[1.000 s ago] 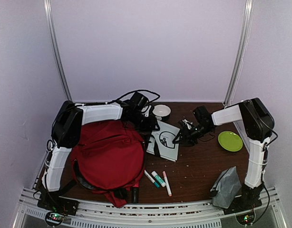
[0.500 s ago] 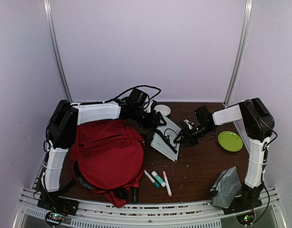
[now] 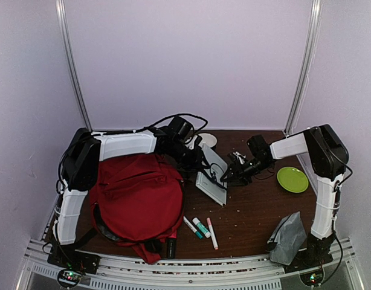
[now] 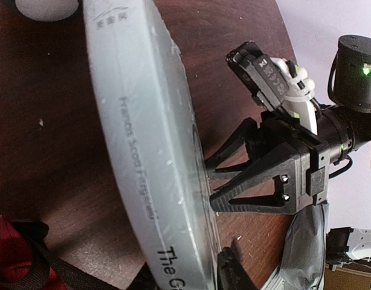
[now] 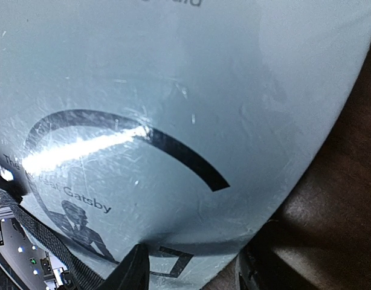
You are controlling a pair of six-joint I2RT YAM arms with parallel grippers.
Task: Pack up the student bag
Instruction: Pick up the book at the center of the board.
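The student bag (image 3: 137, 196) lies flat by the table's (image 3: 252, 217) near left corner. Beyond it, toward the middle, the left tool (image 3: 196, 162) is clamped on a tilted grey book (image 3: 211, 186). The right tool (image 3: 225, 176), half spread, holds nothing, its fingertips against the book's cover.
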